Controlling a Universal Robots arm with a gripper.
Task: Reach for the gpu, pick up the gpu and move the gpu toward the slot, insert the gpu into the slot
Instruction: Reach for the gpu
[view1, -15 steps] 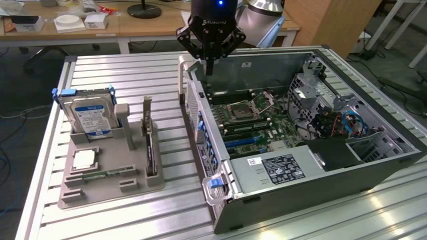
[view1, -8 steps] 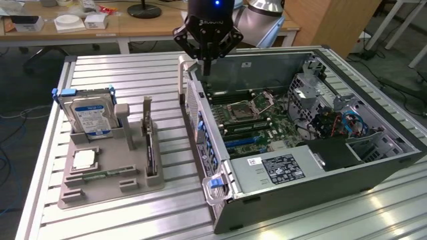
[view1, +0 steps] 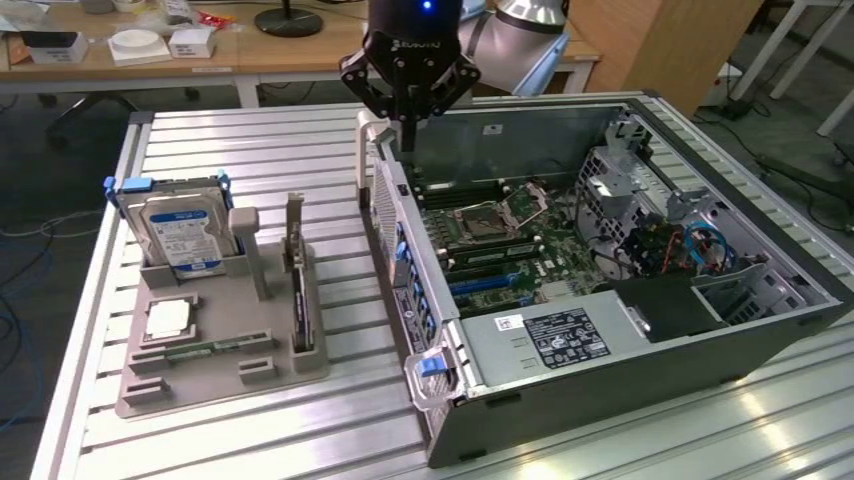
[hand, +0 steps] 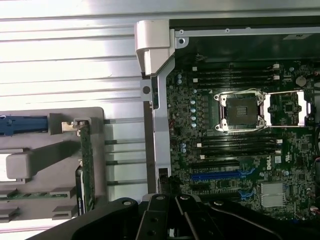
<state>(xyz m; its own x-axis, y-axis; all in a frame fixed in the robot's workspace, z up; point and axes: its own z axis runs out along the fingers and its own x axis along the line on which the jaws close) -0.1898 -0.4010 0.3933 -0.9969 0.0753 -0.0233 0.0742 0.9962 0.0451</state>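
Observation:
The gpu (view1: 302, 300) is a thin dark card standing on edge in a grey holder (view1: 214, 375) at the exterior view's left, its metal bracket at the far end. The wrist view shows the gpu (hand: 87, 167) edge-on, with its bracket by the holder's post. The slot (view1: 487, 285) is a blue strip on the green motherboard inside the open computer case; the wrist view shows the slot (hand: 220, 176) below the processor socket. My gripper (view1: 404, 138) hangs above the case's far corner, fingers shut and holding nothing, well apart from the gpu.
The holder also carries a hard drive (view1: 180, 230), a processor chip (view1: 170, 318) and a memory stick (view1: 200, 350). Inside the case lie the processor socket (hand: 240, 111), black memory slots (hand: 235, 75) and a power supply (view1: 561, 335). The case's hinged side frame (view1: 400, 260) stands between holder and motherboard.

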